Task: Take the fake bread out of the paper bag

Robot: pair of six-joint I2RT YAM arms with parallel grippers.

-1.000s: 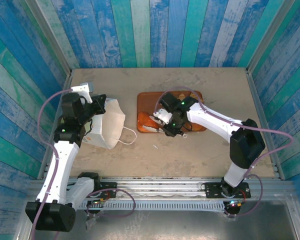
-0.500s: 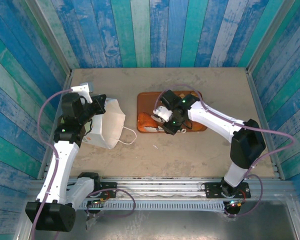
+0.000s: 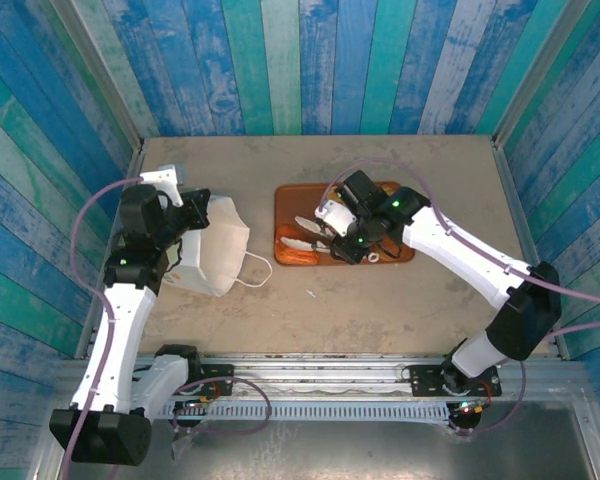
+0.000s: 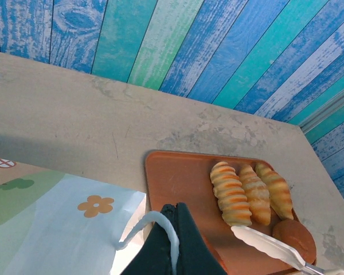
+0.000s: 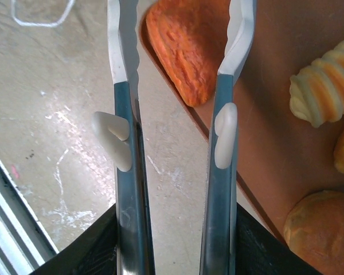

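Left gripper [image 4: 175,240] is pinched shut on the paper bag [image 4: 57,223] handle. Right wrist close-up: right gripper [image 5: 175,246] clamps half-open tongs [image 5: 126,172] straddling fake bread [image 5: 186,51].

Reddish-brown tray [image 3: 290,205] lies on beige table [image 3: 400,300]; tongs [image 5: 123,172] (white-tipped) straddle its edge.

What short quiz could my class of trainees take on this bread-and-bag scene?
1. True or false: the left tool pinches the thin white loop handle of the white paper bag.
2. How many ridged golden croissants lie on the flat reddish-brown tray?
3. In the right wrist view, which piece shows between the open arms of the silver white-tipped tongs that the right tool holds? A) round brown bun B) triangular orange pastry C) croissant
Key: 1 true; 2 three; 3 B.
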